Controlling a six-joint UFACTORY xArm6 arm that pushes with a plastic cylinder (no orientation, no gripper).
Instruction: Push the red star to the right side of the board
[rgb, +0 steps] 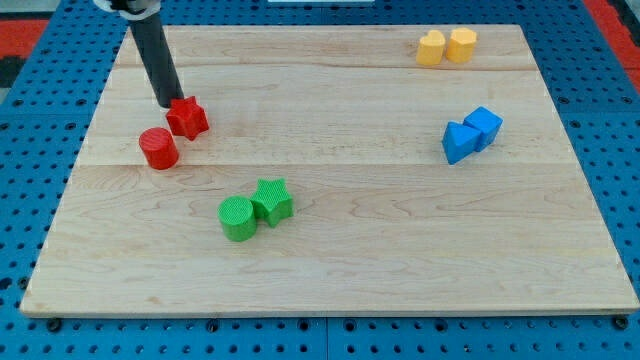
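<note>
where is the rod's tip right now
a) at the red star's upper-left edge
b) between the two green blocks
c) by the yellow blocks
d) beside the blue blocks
a: my tip sits against the upper-left edge of the red star, with the red cylinder just below-left of it.

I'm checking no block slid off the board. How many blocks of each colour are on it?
Red: 2, star and cylinder
Green: 2, star and cylinder
Blue: 2
Yellow: 2
Total: 8
</note>
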